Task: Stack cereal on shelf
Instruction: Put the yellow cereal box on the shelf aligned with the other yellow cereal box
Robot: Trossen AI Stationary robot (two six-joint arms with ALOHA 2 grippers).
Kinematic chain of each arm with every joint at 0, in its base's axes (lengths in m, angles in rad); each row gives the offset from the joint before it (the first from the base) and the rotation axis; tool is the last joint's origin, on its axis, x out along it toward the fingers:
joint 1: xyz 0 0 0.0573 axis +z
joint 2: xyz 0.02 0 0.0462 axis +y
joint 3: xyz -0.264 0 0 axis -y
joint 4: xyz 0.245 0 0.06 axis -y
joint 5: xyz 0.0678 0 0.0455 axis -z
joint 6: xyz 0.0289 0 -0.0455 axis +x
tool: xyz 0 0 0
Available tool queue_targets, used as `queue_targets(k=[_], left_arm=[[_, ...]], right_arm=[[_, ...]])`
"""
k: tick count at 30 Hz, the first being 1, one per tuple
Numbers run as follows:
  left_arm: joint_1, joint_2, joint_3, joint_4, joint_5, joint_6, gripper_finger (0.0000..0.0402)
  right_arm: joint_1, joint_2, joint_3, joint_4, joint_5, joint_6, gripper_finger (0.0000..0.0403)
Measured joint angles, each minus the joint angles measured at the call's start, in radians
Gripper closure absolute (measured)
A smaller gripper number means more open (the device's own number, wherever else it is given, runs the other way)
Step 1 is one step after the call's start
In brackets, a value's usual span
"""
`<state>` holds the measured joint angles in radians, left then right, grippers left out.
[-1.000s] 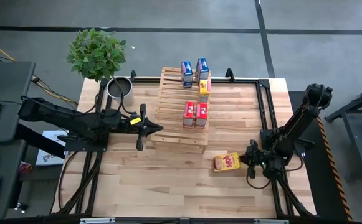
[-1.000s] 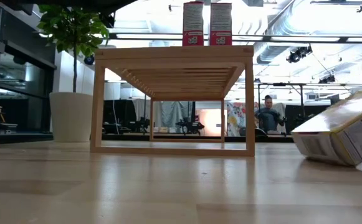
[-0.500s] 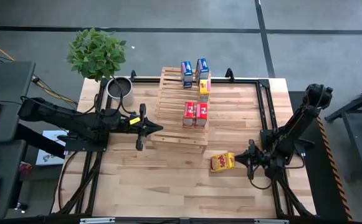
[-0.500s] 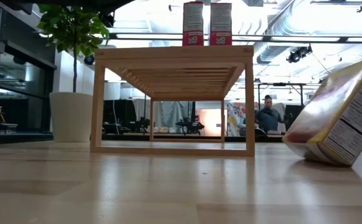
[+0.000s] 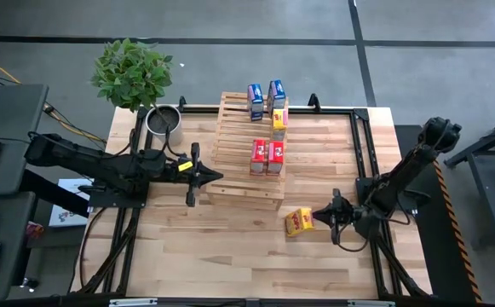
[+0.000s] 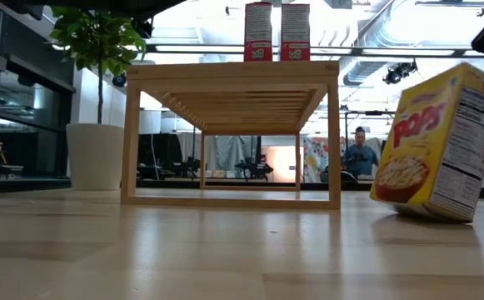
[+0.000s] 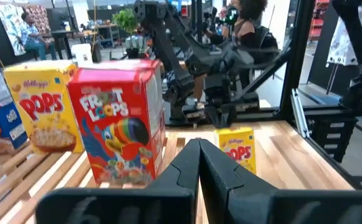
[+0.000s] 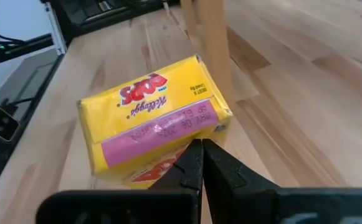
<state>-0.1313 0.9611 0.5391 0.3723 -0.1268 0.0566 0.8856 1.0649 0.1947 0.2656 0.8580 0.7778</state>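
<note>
A yellow cereal box point(image 5: 300, 221) stands tilted on the table near the shelf's near right corner; the low view shows its printed front point(image 6: 437, 146). My right gripper point(image 5: 319, 217) is shut at the box's right side. The pale slatted shelf point(image 5: 247, 153) holds two blue boxes point(image 5: 265, 97), a yellow one point(image 5: 279, 118) and two red ones point(image 5: 267, 157), all upright. My left gripper point(image 5: 220, 177) hovers shut and level by the shelf's near left corner, touching nothing. My right gripper presses its shut fingertips point(image 8: 200, 149) against the yellow box just below its pink top flap point(image 8: 162, 134). It comes from the table's right, slanting down. The box leans toward the gripper on its bottom edge point(image 6: 429, 212), not flat on its base.
A potted plant point(image 5: 132, 72) stands at the far left corner. Black frame rails point(image 5: 362, 162) run along the table's sides. Bare planks point(image 5: 221, 247) lie near the front edge. People show in the room behind point(image 6: 360, 154).
My right gripper, still shut, has moved toward the table's left edge and risen a little, tipping its fingers nearer to level. The yellow box has been tipped from lying flat to nearly upright on its bottom edge and has shifted slightly left.
</note>
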Motion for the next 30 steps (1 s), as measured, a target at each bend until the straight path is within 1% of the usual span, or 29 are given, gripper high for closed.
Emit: queue_targets(k=[2, 4, 8, 10, 13, 17, 19, 21, 25, 26, 30], left_arm=[[0.0, 0.0, 0.0, -0.035, 0.0, -0.007, 0.0402], [0.0, 0.0, 0.004, -0.098, 0.008, -0.05, 0.0402], [-0.004, 0.034, 0.005, -0.203, 0.122, -0.17, 0.0401], [-0.022, 0.079, -0.008, -0.199, 0.146, -0.192, 0.0402], [-0.055, 0.194, -0.021, -0.067, 0.141, -0.194, 0.0402], [-0.103, 0.387, -0.018, 0.238, 0.122, -0.183, 0.0401], [-0.137, 0.481, -0.02, 0.341, 0.1, -0.187, 0.0401], [-0.169, 0.551, -0.008, 0.358, 0.055, -0.187, 0.0401], [-0.224, 0.587, 0.02, 0.374, -0.075, -0.169, 0.0401], [-0.234, 0.586, 0.02, 0.365, -0.09, -0.162, 0.0401], [-0.269, 0.535, 0.021, 0.348, -0.092, -0.16, 0.0401]], right_arm=[[-0.014, 0.0, 0.0, 0.022, -0.023, -0.025, 0.0403], [-0.025, 0.0, 0.0, 0.03, -0.035, -0.034, 0.0403], [-0.037, 0.0, 0.0, 0.032, -0.047, -0.046, 0.0403], [-0.037, 0.0, 0.0, 0.032, -0.046, -0.046, 0.0403], [-0.037, 0.0, 0.0, 0.038, -0.046, -0.046, 0.0403], [-0.037, 0.0, 0.0, 0.049, -0.046, -0.046, 0.0403], [-0.037, 0.0, 0.0, 0.049, -0.046, -0.046, 0.0403], [-0.037, 0.0, 0.0, 0.048, -0.046, -0.046, 0.0403], [-0.037, 0.0, 0.0, 0.048, -0.046, -0.058, 0.0403], [-0.037, 0.0, 0.0, 0.05, -0.046, -0.063, 0.0403], [-0.037, 0.0, 0.0, 0.053, -0.046, -0.071, 0.0403]])
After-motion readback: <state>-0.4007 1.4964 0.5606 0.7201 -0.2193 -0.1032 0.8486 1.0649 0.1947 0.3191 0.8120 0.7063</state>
